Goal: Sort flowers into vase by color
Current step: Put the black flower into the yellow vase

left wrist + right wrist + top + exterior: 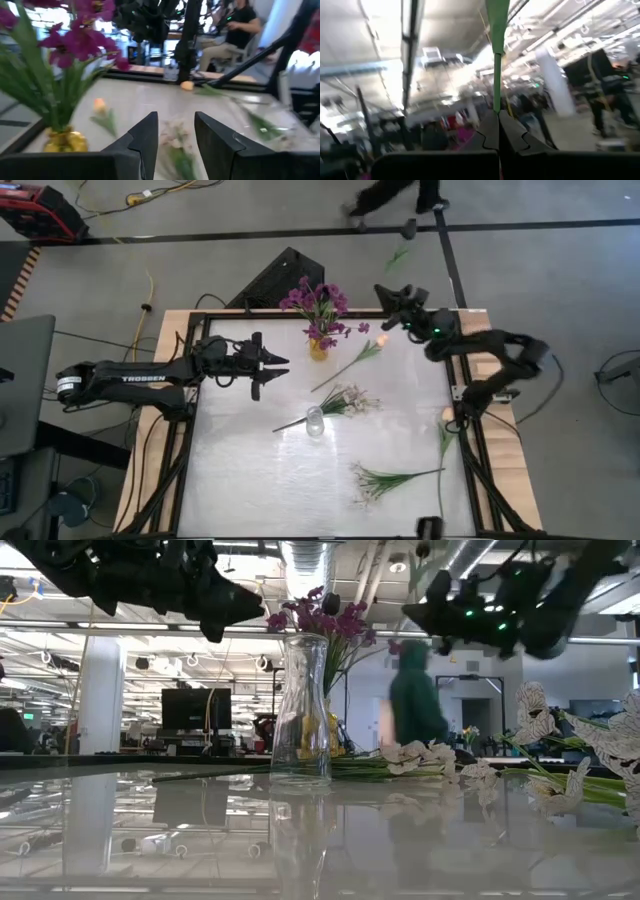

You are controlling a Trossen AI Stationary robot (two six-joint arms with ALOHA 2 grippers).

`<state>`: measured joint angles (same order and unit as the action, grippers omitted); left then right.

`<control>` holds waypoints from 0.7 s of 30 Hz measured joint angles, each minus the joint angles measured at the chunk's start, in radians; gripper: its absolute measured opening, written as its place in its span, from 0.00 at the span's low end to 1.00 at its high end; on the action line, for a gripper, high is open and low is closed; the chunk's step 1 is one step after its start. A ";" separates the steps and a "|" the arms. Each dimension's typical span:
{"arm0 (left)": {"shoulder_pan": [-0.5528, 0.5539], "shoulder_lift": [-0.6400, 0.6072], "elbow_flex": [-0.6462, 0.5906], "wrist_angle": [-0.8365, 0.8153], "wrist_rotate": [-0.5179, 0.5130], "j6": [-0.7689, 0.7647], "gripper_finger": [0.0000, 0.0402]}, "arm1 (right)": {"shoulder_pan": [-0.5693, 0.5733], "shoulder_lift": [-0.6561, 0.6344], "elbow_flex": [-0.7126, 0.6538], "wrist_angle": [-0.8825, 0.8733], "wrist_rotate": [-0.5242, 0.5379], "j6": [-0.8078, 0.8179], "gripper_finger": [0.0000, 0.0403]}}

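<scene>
My right gripper point(392, 302) is raised over the table's far edge, right of centre, shut on a green flower stem point(496, 60) whose dark tip point(398, 255) reaches past the far edge. My left gripper point(272, 365) hovers open over the left half, touching nothing. Purple flowers point(318, 302) stand in a yellow vase point(318, 350) at the far edge. A clear glass vase point(315, 421) stands upright mid-table. A peach tulip point(381, 339) lies on its side, as do two white sprays point(348, 401) point(378, 481). A second peach bud point(100, 104) shows in the left wrist view. My right gripper pinches the green stem point(496, 102) between its two fingers point(512, 135). The stem runs straight out past the fingertips, along the fingers. It is lifted clear of the table; the wrist view looks toward the ceiling. Its dark flower head shows in the high view.
A green stem point(442, 448) lies along the table's right edge. A black frame point(190, 410) borders the table. A person point(415, 700) stands beyond the far edge. Bare tabletop lies in the near left part point(250, 490).
</scene>
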<state>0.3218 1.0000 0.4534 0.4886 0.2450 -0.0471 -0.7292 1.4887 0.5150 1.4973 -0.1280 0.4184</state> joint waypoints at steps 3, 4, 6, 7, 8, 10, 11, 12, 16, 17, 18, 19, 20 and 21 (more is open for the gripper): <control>0.002 0.000 0.000 -0.015 -0.064 0.044 0.29 | 0.027 0.146 0.063 0.069 0.024 0.062 0.04; 0.008 0.000 0.000 -0.022 -0.090 0.050 0.29 | 0.034 0.178 0.087 0.044 0.040 0.075 0.04; 0.031 0.000 0.000 -0.038 -0.128 0.051 0.29 | 0.053 0.247 0.128 0.071 0.043 0.083 0.04; 0.051 0.000 0.000 -0.049 -0.129 0.055 0.29 | 0.065 0.269 0.150 0.071 0.043 0.094 0.04; 0.071 0.000 0.000 -0.064 -0.124 0.060 0.29 | 0.074 0.285 0.164 0.069 0.042 0.102 0.04; 0.113 0.000 0.000 -0.097 -0.112 0.057 0.29 | 0.098 0.315 0.189 0.070 0.031 0.100 0.04; 0.134 0.000 0.000 -0.112 -0.104 0.054 0.29 | 0.108 0.318 0.196 0.070 0.030 0.097 0.04; 0.151 0.000 -0.002 -0.123 -0.094 0.053 0.29 | 0.117 0.319 0.197 0.070 0.030 0.087 0.04; 0.209 -0.013 -0.085 -0.031 -0.064 0.007 0.29 | 0.153 0.310 0.199 0.070 0.049 0.030 0.04; 0.219 -0.020 -0.119 0.022 -0.058 -0.014 0.29 | 0.156 0.309 0.199 0.071 0.050 0.029 0.04; 0.229 -0.030 -0.152 0.074 -0.053 -0.037 0.28 | 0.162 0.308 0.199 0.071 0.053 0.030 0.04; 0.238 -0.043 -0.186 0.122 -0.046 -0.057 0.27 | 0.167 0.308 0.199 0.071 0.058 0.029 0.04; 0.246 -0.056 -0.214 0.154 -0.042 -0.071 0.27 | 0.173 0.312 0.199 0.071 0.072 0.029 0.04; 0.252 -0.068 -0.238 0.178 -0.042 -0.078 0.26 | 0.180 0.316 0.199 0.071 0.085 0.029 0.04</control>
<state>0.5740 0.9325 0.2156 0.6670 0.2033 -0.1252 -0.5493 1.8048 0.7143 1.5685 -0.0426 0.4475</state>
